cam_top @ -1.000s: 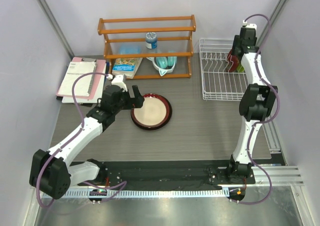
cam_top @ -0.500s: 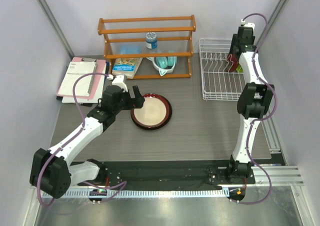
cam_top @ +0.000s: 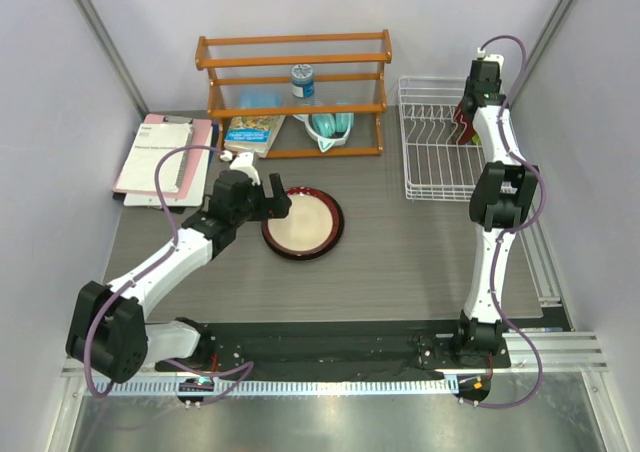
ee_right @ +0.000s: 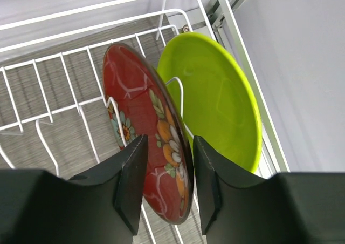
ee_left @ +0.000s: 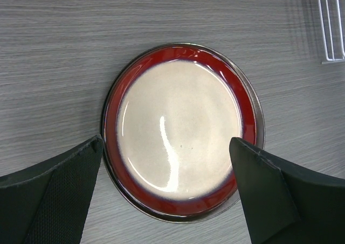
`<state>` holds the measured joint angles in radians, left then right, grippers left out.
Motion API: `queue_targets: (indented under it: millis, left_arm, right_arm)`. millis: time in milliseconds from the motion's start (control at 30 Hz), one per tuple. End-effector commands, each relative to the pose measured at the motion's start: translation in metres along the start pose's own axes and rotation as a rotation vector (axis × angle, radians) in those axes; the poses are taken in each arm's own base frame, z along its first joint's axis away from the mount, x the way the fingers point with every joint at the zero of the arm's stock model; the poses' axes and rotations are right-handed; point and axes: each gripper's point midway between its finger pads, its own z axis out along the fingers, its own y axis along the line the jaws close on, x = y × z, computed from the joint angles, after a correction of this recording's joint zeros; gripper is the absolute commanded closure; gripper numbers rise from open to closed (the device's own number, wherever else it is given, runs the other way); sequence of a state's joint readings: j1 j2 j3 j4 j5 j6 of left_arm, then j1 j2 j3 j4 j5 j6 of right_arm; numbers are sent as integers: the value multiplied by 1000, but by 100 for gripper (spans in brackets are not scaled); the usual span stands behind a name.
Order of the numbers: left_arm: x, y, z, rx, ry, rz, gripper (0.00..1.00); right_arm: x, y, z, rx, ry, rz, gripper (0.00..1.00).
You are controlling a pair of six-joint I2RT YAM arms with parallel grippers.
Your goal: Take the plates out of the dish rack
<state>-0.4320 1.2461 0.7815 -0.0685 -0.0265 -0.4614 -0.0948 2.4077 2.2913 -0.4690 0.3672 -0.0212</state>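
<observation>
Patterned red plate part-hidden by R fingers straddling its rim, grip unclear; L fingers wide open.

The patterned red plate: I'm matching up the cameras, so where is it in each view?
Top external: the patterned red plate is far right, at the right end of the dish rack, partly hidden.
Left wrist: not in it; only a rack corner, top right.
Right wrist: centre, upright beside the lime green plate.
Shared landmark: the dish rack.

Red patterned plate with orange, white and green flowers; lime green plate; white rack; cream plate, red-rimmed; grey wood-grained bench.
</observation>
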Motion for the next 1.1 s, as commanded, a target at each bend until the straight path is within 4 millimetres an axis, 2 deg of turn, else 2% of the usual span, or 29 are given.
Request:
queue_targets:
  millis: [0, 67, 133, 300, 400, 433, 600, 633, 700, 733, 767, 833, 900, 933, 1067]
  left_arm:
    - [-16, -5, 3, 6, -48, 18, 1]
    - [-15, -5, 4, 8, -43, 19, 1]
    - [-15, -6, 5, 13, -40, 17, 0]
    - [-16, -5, 6, 7, -41, 22, 1]
    - [-14, -4, 7, 4, -36, 20, 0]
    - [-13, -5, 7, 6, -35, 20, 1]
    - [-15, -8, 7, 20, -37, 13, 0]
    - [-16, -9, 6, 23, -41, 11, 1]
    - [-16, -8, 5, 21, -42, 9, 1]
    - [-16, -7, 3, 17, -45, 9, 1]
    - [-17, -7, 3, 16, -47, 8, 1]
    - [-18, -8, 1, 19, -50, 6, 1]
    - [-17, -8, -1, 20, -51, 4, 1]
    - [-17, -8, -2, 20, -52, 4, 1]
    - [-16, -4, -4, 8, -58, 7, 0]
  right_arm:
    - [-22, -10, -2, 28, -54, 11, 59]
    - [-18, -14, 2, 49, -46, 5, 68]
    - [-15, -14, 3, 41, -38, 6, 69]
    - [-10, -17, 9, 34, -26, 6, 80]
    - [-9, -14, 9, 15, -25, 0, 97]
    - [-10, -12, 8, 4, -28, 1, 99]
    - [-33, -6, -9, -35, -75, 33, 99]
    - [-48, -5, -22, -38, -106, 40, 99]
    - [-62, -10, -36, 4, -134, 35, 99]
    - [-75, -13, -50, 15, -160, 36, 99]
    - [-80, -9, -58, 21, -174, 25, 99]
    - [-88, -14, -68, 63, -193, 4, 99]
    - [-90, -11, -72, 83, -196, -20, 99]
    - [-90, -17, -74, 126, -196, -40, 99]
    - [-79, -19, -70, 205, -178, -77, 99]
